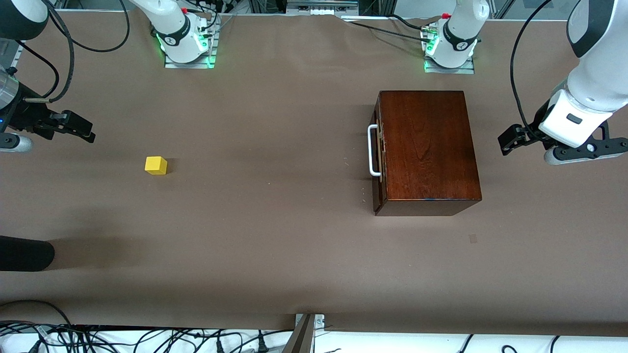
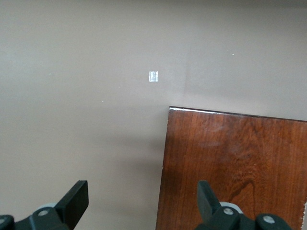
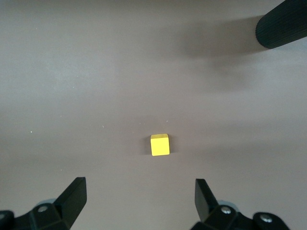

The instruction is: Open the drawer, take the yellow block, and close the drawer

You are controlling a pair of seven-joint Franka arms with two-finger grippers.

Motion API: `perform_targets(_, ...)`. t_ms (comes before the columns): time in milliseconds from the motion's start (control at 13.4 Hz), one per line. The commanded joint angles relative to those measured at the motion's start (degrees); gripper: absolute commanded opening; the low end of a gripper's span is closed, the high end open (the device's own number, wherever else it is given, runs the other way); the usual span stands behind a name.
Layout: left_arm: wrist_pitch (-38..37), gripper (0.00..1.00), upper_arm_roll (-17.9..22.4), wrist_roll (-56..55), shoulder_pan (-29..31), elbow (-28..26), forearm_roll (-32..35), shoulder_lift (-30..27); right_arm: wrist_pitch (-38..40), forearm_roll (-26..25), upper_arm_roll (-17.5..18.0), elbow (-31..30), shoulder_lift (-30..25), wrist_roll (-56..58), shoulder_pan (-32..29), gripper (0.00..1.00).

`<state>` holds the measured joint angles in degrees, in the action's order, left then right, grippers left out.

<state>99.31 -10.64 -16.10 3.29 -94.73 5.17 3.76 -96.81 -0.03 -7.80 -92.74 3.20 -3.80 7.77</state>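
Drawer (image 1: 377,149) sits shut in the dark wooden box (image 1: 429,147), yellow block (image 1: 156,165) out on the bare table (image 1: 274,235) toward the right arm's end, so left gripper (image 1: 512,139) and right gripper (image 1: 78,128) both hang wide open and empty, seemingly staged by their targets.

Your front camera sits high across the table (image 1: 294,245), looking down toward both bases. Your left wrist camera looks straight down past its fingers (image 2: 74,201) at the box (image 2: 230,167) edge, close in. Your right wrist camera looks down on the block (image 3: 159,144). Each wrist view shares its patch with the front view: box (image 1: 427,147), block (image 1: 156,165).
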Motion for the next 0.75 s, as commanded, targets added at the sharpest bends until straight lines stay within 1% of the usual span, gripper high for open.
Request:
perform_targets(0,2.0,1.0,-0.3,1.6,1.2,-1.7,-2.5,-1.8,1.0,-0.3,0.2,2.2,0.3,-0.4,-0.4,1.0)
perform_targets(75,2.1,1.0,-0.2,1.5,1.3,-1.3,-2.6,-1.5,1.0,-0.3,0.2,2.3,0.3,-0.4,-0.4,1.0)
perform_targets(224,2.0,1.0,-0.2,1.2,2.2,1.1,-2.6,0.3,1.0,-0.3,0.2,2.3,0.3,-0.5,-0.4,1.0)
perform_targets(671,1.7,1.0,-0.3,0.9,2.6,1.3,-2.6,1.1,1.0,-0.2,0.2,2.3,0.4,-0.6,-0.4,1.0)
